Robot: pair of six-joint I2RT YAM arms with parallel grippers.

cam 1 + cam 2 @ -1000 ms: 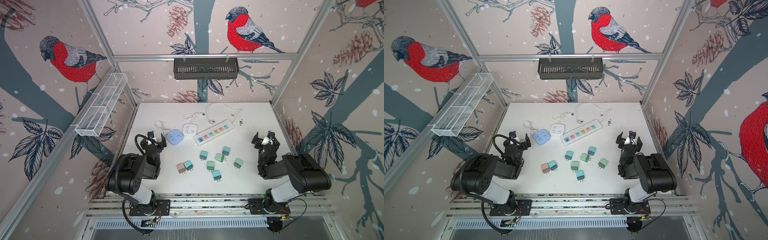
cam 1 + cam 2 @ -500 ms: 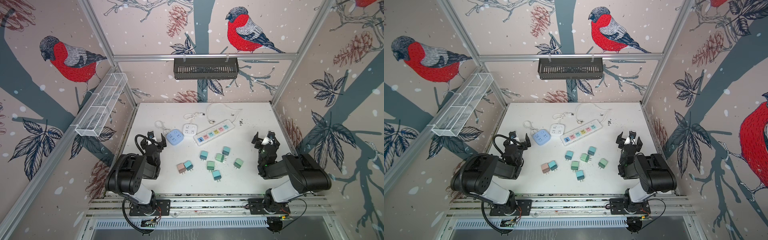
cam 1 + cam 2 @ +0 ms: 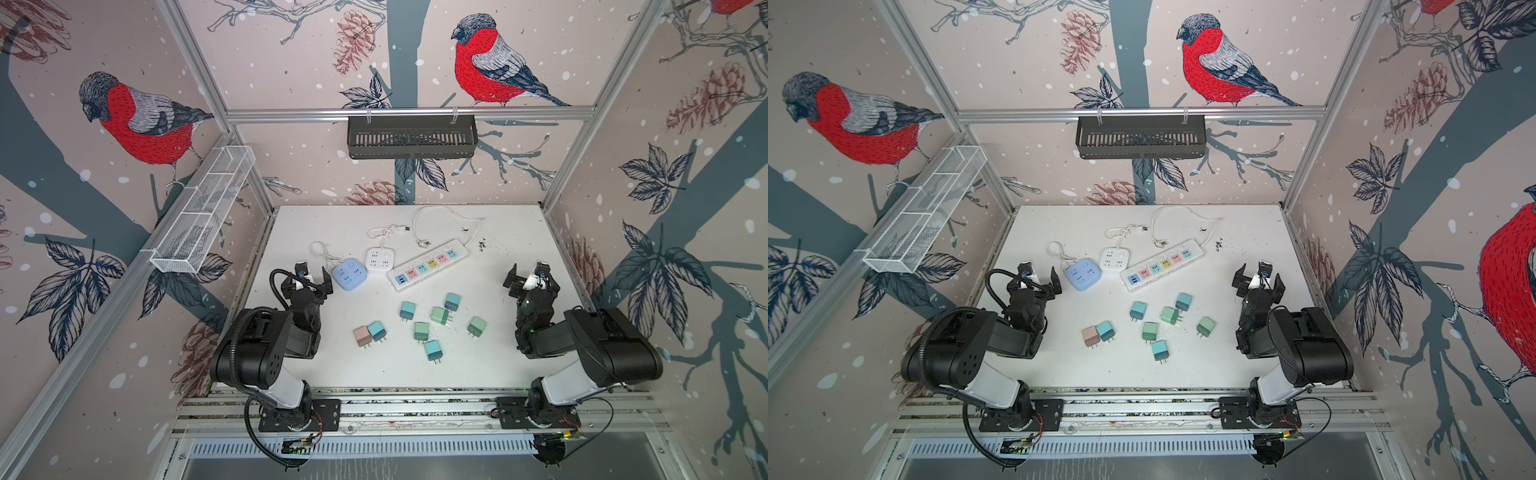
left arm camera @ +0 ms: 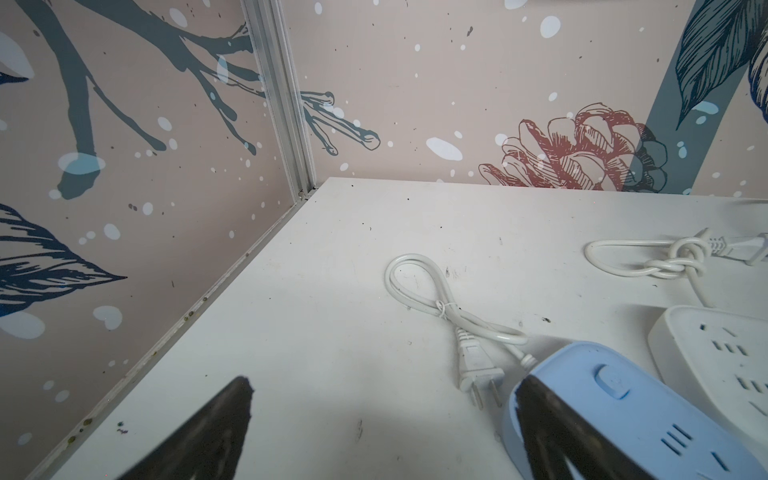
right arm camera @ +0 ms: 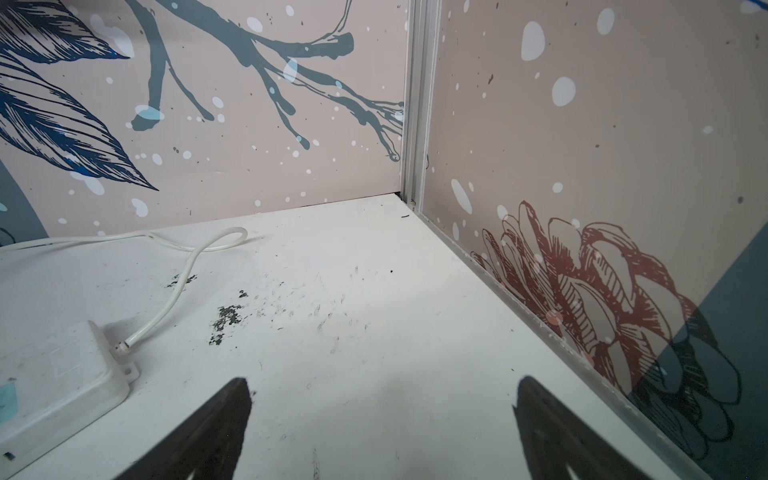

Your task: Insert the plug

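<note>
Jaws: both pairs spread wide and empty, on the left gripper [image 4: 382, 390] and the right gripper [image 5: 382, 386].
Plugs: small coloured plugs [image 3: 439, 316] lie loose mid-table, none seated, well apart from both grippers.
Sockets: power strip [image 3: 428, 264] just behind them, outlets apparently vacant; blue socket block [image 3: 350, 273] just beside the left gripper.
Progress: judged not begun; picking, aligning and pressing home are all left.
Pose: both arms folded low at the table [image 3: 498, 374] sides, grippers facing the rear wall.
</note>
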